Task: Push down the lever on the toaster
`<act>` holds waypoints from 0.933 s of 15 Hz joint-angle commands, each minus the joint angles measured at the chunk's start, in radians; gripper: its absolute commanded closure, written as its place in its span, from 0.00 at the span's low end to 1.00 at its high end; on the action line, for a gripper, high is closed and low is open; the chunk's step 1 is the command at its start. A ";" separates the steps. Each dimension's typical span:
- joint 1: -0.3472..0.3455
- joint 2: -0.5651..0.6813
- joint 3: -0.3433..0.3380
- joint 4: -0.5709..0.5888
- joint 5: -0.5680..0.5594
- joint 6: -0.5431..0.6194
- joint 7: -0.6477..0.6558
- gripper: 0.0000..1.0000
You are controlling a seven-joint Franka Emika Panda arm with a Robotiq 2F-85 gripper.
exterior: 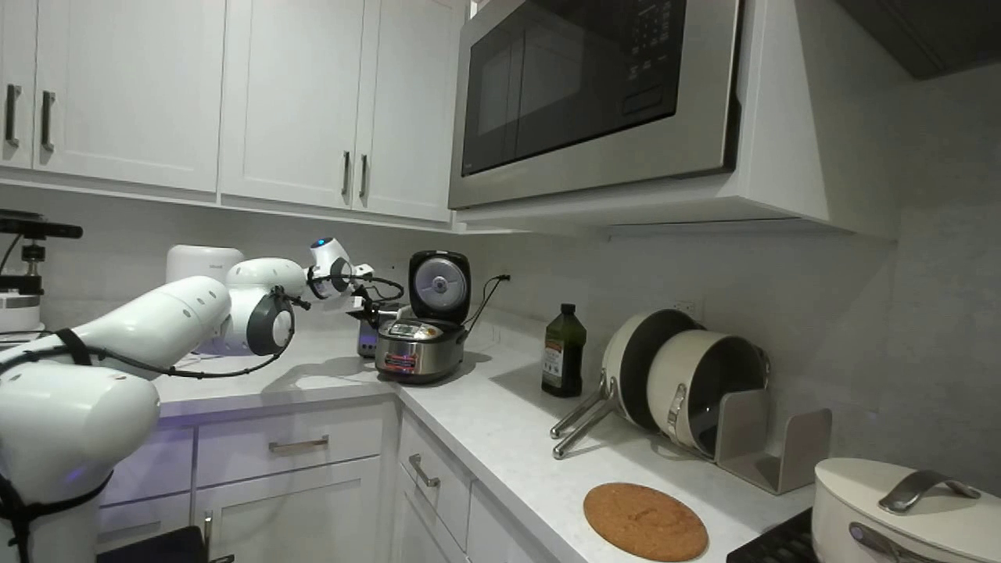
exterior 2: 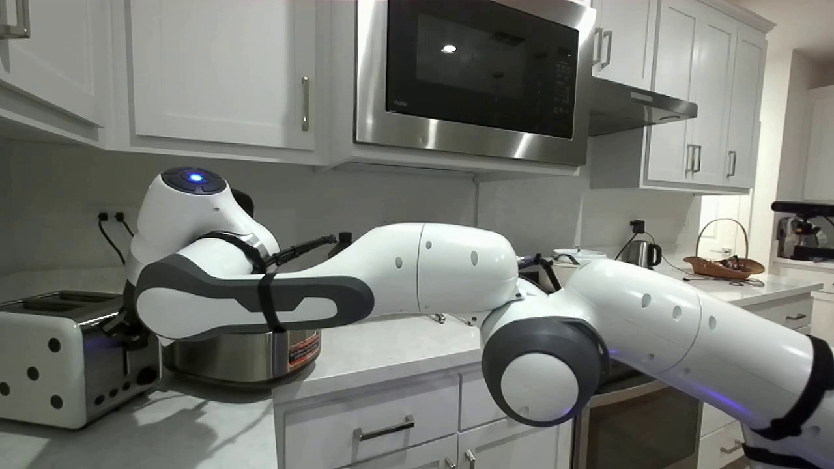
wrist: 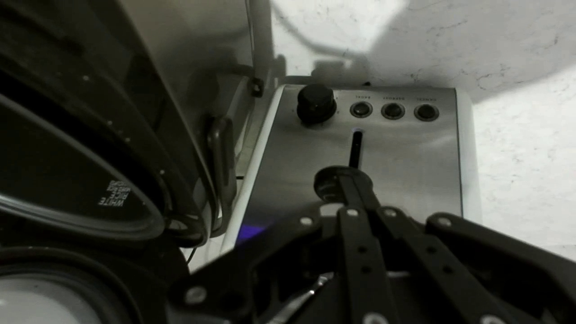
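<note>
While your gripper (wrist: 353,180) hangs at the brushed metal front of the silver-grey, white-sided, box-shaped toaster (exterior 2: 71,358), its 2 black fingers (wrist: 347,186) look pressed together, with nothing seen pinched between them. You have the toaster on the white, grey-veined countertop (wrist: 517,180), just beside the rounded steel-and-black rice cooker (exterior: 422,352).

Your contact point is the rounded black lever (wrist: 324,182). A bare stretch of narrow dark slot (wrist: 355,150) runs from it towards the 3 round black buttons (wrist: 393,110), whose lettering reads upside down, so you probably have the lever high and the push left to make. The fingertips overlap the lever in the wrist view; you cannot tell from here whether they touch it.

Expect a spring: light at first, stiffer near the bottom, where it should catch. The lever is likely hard, smooth plastic, and your fingers could slide off its curve, so bear down on its upper edge close to the slot, not on its outer end. You need no grip on the case: it should be rigid but light enough to skid if you push inwards instead of straight down. Stop short of the buttons and the squat black dial (wrist: 316,103).
</note>
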 commanded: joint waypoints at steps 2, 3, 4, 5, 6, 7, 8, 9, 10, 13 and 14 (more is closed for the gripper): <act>0.006 -0.019 -0.025 -0.050 -0.013 0.007 0.036 1.00; 0.006 -0.017 -0.026 -0.051 -0.014 0.005 0.036 1.00; 0.002 0.064 -0.028 0.094 0.004 -0.060 0.015 1.00; 0.006 -0.014 -0.025 -0.052 -0.013 -0.004 0.038 1.00; 0.006 -0.010 -0.025 -0.053 -0.012 -0.005 0.037 1.00; 0.006 -0.007 -0.023 -0.055 -0.011 -0.008 0.036 1.00; 0.002 0.076 -0.024 0.088 0.008 -0.074 0.014 1.00; 0.006 0.000 -0.022 -0.056 -0.010 -0.018 0.035 1.00; 0.006 0.003 -0.022 -0.055 -0.009 -0.018 0.034 1.00; 0.007 0.010 -0.020 -0.055 -0.008 -0.026 0.034 1.00; 0.006 0.012 -0.020 -0.055 -0.008 -0.026 0.033 1.00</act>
